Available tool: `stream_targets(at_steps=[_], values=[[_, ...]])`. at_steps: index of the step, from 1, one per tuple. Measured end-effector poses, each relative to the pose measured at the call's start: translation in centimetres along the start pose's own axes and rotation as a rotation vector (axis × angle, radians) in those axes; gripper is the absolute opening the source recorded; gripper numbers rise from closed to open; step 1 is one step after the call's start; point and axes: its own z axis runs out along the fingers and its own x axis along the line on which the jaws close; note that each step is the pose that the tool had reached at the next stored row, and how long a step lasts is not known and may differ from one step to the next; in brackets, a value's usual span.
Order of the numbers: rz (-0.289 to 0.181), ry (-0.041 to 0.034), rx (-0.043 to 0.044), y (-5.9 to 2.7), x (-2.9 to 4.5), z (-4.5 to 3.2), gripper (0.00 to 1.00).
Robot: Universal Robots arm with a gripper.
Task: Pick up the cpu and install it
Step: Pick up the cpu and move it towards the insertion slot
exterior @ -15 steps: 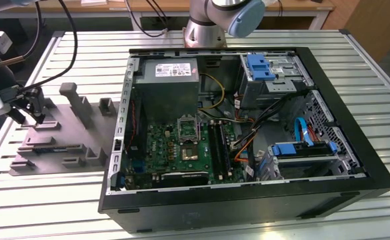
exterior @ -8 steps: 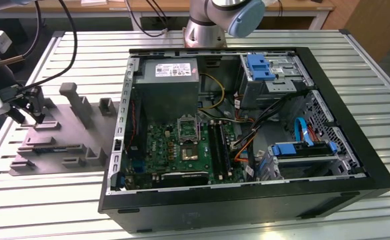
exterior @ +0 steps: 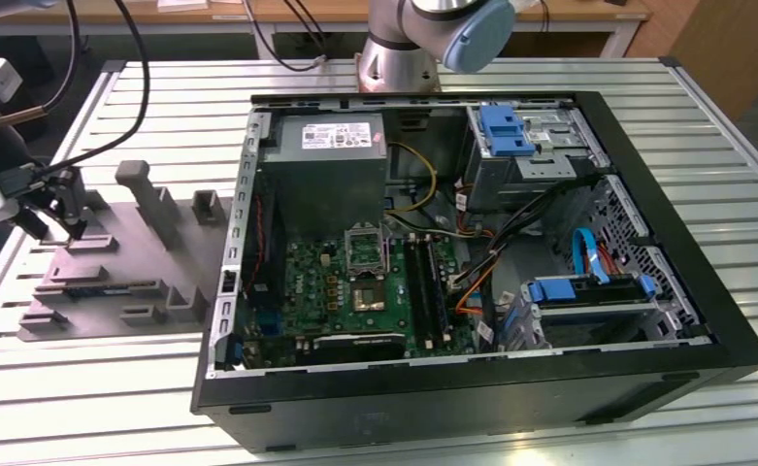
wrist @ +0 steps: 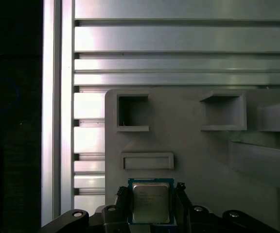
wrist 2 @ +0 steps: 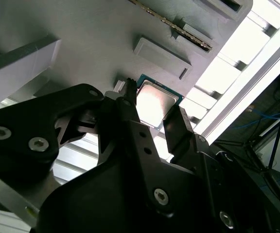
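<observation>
End effector: I see the end effector [wrist 2: 152,110] closed, one black finger [wrist 2: 130,114] on either side of the cpu [wrist 2: 155,102]. The pads grip its edges.
Cpu: it is held above the grey holder [wrist: 193,160], silver lid up and green rim showing, between the fingertips in both wrist views.
Holder contents: a long thin memory stick [wrist 2: 179,29] stands in a slot. Square pockets [wrist: 132,112] are moulded into the grey surface.
Holder position: by the tabletop [exterior: 107,388] edge on the exterior view's left.
Arm pose: the end effector points down onto the holder's corner, with the arm base [exterior: 398,53] at the tabletop's far edge.
Computer case: the open computer case [exterior: 417,393] fills the middle of the tabletop, holding a green motherboard [exterior: 340,291], a grey box [exterior: 331,180] and blue drive carriers [exterior: 586,288].
Writing: print on the cpu lid and the grey box's white label [exterior: 340,136], neither legible to me.
</observation>
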Motion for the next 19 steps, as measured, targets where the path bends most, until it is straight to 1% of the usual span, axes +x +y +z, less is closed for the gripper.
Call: stream_targets(at_steps=[19], values=[[0.000, 0.0001, 0.0001, 0.02, -0.01, -0.37, 0.47]])
